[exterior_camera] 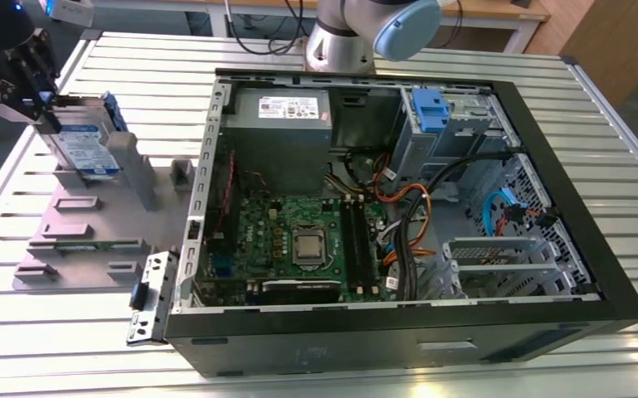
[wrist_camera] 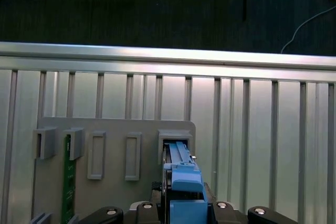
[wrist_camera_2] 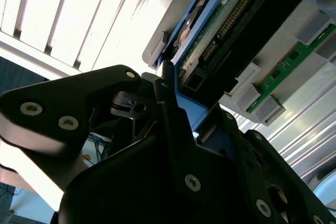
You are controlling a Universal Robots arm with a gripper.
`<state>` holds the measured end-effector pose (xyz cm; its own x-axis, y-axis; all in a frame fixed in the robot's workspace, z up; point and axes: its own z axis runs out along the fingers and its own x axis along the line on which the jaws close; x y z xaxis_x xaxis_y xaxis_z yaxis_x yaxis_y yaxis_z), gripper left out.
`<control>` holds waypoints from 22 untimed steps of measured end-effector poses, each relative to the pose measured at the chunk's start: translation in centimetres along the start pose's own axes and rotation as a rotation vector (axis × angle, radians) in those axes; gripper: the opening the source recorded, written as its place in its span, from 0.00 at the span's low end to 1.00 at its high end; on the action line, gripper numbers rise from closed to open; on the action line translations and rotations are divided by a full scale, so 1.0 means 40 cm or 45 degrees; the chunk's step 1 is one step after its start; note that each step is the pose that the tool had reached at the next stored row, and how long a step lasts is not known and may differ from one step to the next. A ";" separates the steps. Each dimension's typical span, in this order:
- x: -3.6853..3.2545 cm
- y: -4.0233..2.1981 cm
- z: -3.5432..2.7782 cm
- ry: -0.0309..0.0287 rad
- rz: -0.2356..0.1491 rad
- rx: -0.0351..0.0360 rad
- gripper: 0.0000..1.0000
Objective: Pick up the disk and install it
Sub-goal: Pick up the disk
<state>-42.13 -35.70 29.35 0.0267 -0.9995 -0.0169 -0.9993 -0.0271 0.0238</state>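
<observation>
The disk (exterior_camera: 84,143) stands on edge in a slot at the far corner of the grey fixture plate (exterior_camera: 89,217) in the exterior view, its white-and-blue label facing out and its blue carrier frame running up the side. The gripper (exterior_camera: 53,103) comes in from above that corner of the plate, and its jaws are closed on the top of the carrier. Beside the plate, on the exterior view's right, an open computer case (exterior_camera: 407,340) lies on its side on the slatted metal table (exterior_camera: 31,348). It shows a green motherboard (exterior_camera: 296,240) and a grey power-supply box (exterior_camera: 285,116). The robot arm's base (exterior_camera: 341,41) stands beyond the case.

In the second wrist view, the disk's (wrist_camera_2: 226,22) circuit-board underside and connector face the camera, framed in blue. A thin black finger (wrist_camera_2: 167,85) of the gripper (wrist_camera_2: 191,111) lies flat against the blue frame. A green memory module (wrist_camera_2: 283,72) sits in the plate (wrist_camera_2: 315,24) some way from the disk.

In the first wrist view, looking down on the plate (wrist_camera: 115,129), the disk (wrist_camera: 178,156) shows edge-on in the slot at the plate's corner. The blue handle rises toward the camera between the gripper's (wrist_camera: 181,211) black fingers, which press it from both sides. The memory module (wrist_camera: 67,182) stands in a slot near the plate's opposite end, and the table (wrist_camera: 252,129) slats run beyond the plate.
</observation>
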 end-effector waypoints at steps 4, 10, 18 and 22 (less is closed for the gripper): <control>0.000 0.000 -0.001 0.0004 0.000 0.0002 0.37; 0.000 0.000 -0.003 0.0042 0.000 -0.0001 0.37; 0.000 0.000 -0.008 0.0056 0.000 -0.0001 0.37; 0.000 0.000 -0.010 0.0064 0.000 0.0000 0.37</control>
<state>-42.13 -35.69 29.73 0.0267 -0.9996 -0.0118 -0.9994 -0.0270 0.0238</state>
